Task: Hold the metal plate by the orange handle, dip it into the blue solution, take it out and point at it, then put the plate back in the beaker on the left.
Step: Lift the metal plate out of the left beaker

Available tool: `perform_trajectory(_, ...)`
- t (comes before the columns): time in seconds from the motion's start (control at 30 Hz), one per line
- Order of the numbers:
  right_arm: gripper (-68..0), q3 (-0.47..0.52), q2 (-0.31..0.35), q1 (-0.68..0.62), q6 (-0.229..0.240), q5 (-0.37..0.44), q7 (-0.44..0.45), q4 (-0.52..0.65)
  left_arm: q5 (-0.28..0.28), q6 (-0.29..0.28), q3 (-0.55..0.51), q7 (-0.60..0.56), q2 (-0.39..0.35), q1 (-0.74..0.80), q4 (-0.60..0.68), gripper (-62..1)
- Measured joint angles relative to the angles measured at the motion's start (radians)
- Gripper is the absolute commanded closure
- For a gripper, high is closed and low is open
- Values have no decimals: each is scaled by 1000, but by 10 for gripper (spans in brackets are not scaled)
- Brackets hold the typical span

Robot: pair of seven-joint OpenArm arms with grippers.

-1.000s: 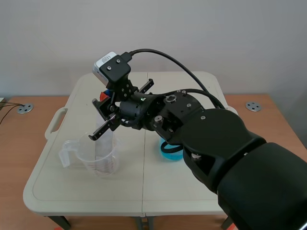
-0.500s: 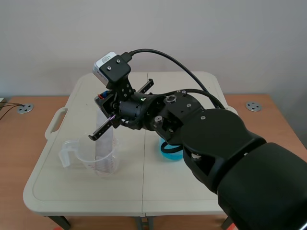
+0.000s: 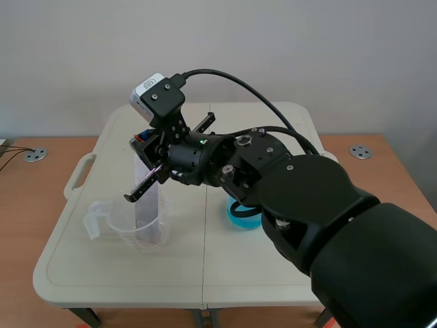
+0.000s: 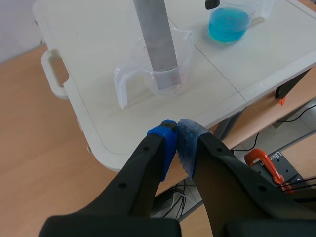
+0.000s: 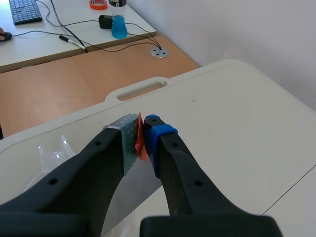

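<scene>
The right gripper (image 5: 142, 143) was clenched on the handle (image 5: 139, 129), and the plate (image 4: 157, 44) hung upright below it, its lower end inside the left beaker (image 4: 183, 59).

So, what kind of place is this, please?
Probably a robotics lab set up for a chemistry demo: a measuring beaker and blue solution on a folding table, with a keyboard and cables on a desk nearby.

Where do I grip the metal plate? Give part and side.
Grip the orange handle at the metal plate's top end, from the right side, pinching its flat faces. The plate stands nearly upright in the clear beaker, whose wall shields its lower part. The right gripper is shut there.
</scene>
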Motion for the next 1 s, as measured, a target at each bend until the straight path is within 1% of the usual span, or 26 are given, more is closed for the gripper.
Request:
perform_trajectory(0.03,-11,0,0,0,7,0,9,0,0,0,0,0,0,0,0,-18)
perform_trajectory(0.1,-11,1,2,0,59,0,32,0,0,0,0,0,0,0,0,-18)
perform_trajectory(0.2,-11,1,2,0,99,0,43,0,0,0,0,0,0,0,0,-18)
perform_trajectory(0.27,-11,1,2,0,111,0,47,0,0,0,0,0,0,0,0,-18)
perform_trajectory(0.4,-11,1,3,-7,151,0,62,8,0,0,0,0,0,0,0,-18)
perform_trajectory(0.5,-11,1,3,-25,157,-1,60,35,0,0,0,0,0,0,0,-18)
perform_trajectory(0.63,-11,1,3,-55,202,-8,49,89,0,0,0,0,0,0,0,-18)
perform_trajectory(0.83,-11,1,3,-91,203,-15,6,178,0,0,0,0,0,0,0,-18)
perform_trajectory(1.0,-11,1,5,-114,206,-15,-55,249,0,0,0,0,0,0,0,-18)
